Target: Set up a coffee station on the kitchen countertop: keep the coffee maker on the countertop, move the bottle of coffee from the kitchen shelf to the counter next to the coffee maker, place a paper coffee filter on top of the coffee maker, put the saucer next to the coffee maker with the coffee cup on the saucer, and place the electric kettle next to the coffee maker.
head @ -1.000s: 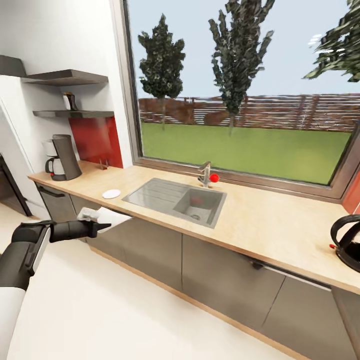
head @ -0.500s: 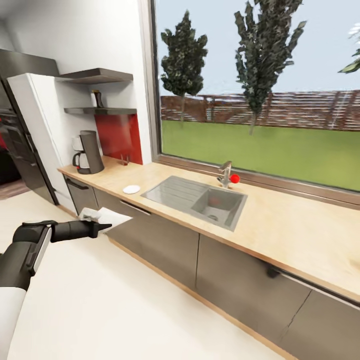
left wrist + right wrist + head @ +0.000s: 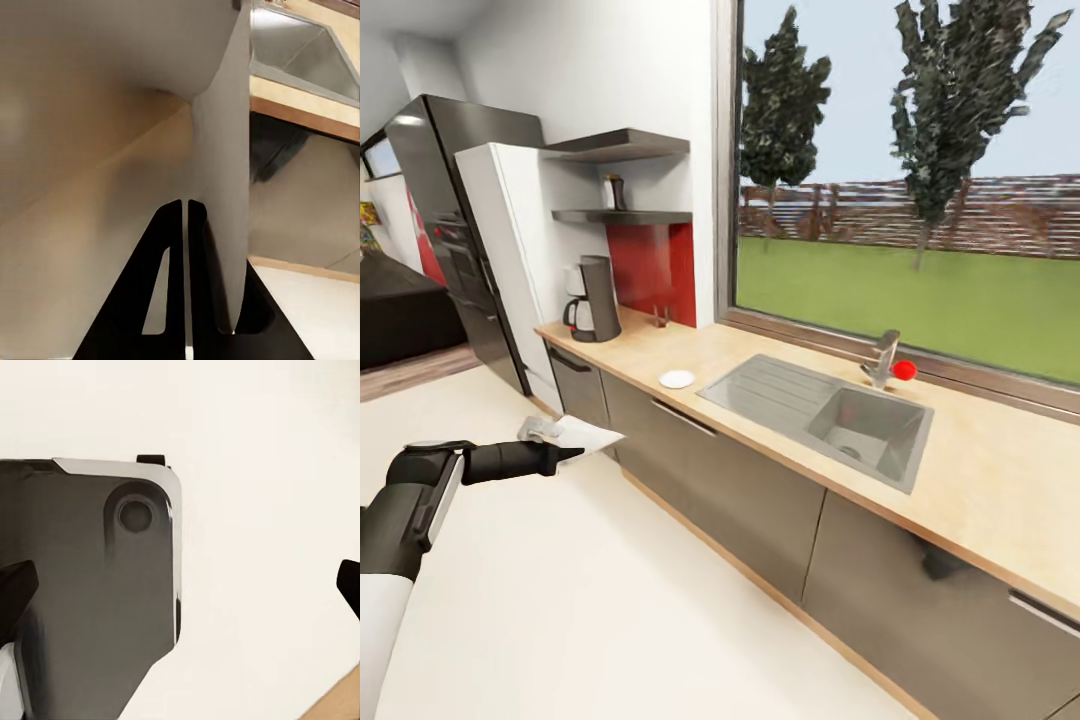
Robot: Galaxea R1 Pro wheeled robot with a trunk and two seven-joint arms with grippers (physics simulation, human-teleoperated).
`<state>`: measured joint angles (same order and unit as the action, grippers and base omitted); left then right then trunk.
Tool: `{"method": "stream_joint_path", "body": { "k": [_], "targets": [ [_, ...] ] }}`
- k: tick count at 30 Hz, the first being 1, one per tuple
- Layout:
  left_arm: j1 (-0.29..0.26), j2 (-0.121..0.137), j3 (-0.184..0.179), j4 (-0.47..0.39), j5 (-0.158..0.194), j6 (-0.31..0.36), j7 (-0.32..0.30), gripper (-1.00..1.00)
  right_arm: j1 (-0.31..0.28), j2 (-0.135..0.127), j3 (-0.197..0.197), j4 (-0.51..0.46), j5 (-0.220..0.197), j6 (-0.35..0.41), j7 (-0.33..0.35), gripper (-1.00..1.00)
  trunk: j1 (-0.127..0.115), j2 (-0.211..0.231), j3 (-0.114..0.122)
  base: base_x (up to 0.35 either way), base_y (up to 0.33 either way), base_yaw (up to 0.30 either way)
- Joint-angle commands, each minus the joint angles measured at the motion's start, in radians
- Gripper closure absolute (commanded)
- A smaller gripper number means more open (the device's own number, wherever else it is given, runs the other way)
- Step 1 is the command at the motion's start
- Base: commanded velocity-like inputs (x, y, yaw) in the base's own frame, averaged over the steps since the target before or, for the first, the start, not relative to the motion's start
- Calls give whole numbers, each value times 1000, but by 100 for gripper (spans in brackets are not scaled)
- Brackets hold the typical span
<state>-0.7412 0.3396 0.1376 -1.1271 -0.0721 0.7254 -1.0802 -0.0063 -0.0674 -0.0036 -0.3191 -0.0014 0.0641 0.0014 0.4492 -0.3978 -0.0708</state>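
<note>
Holding our left gripper (image 3: 565,455) out over the pale floor (image 3: 610,600), we are pinching a white paper filter (image 3: 582,436) between its closed fingers, short of the cabinet fronts below the counter. In the left wrist view the two black fingers (image 3: 169,247) are pressing together on the filter's (image 3: 217,172) thin edge, with the sink (image 3: 300,49) showing beyond it. We are looking along the wooden counter (image 3: 980,480): the coffee maker (image 3: 594,300) is standing at its far end beside the white cabinet (image 3: 510,260), a small white saucer (image 3: 677,379) is lying between it and the sink (image 3: 830,415), and a dark bottle (image 3: 618,192) is sitting on the lower shelf (image 3: 625,216) above. In the right wrist view our right gripper's (image 3: 180,592) fingertips (image 3: 16,589) are standing wide apart, grasping nothing, over the robot's dark base (image 3: 90,585) and the floor.
</note>
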Motion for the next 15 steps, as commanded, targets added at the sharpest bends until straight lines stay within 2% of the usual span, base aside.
{"method": "stream_joint_path", "body": {
  "k": [1,10,15],
  "targets": [
    [-1,-1,2,0,-9,3,-9,100,0,0,0,-3,0,6,0,-100,1,-2,-3,104,292,250],
    [-1,-1,2,0,-9,3,-9,100,0,0,0,-3,0,6,0,-100,1,-2,-11,143,286,250],
    [-1,-1,1,0,-9,3,-9,100,0,0,1,-2,0,6,0,-100,1,-2,-16,295,103,250]
  ]
}}
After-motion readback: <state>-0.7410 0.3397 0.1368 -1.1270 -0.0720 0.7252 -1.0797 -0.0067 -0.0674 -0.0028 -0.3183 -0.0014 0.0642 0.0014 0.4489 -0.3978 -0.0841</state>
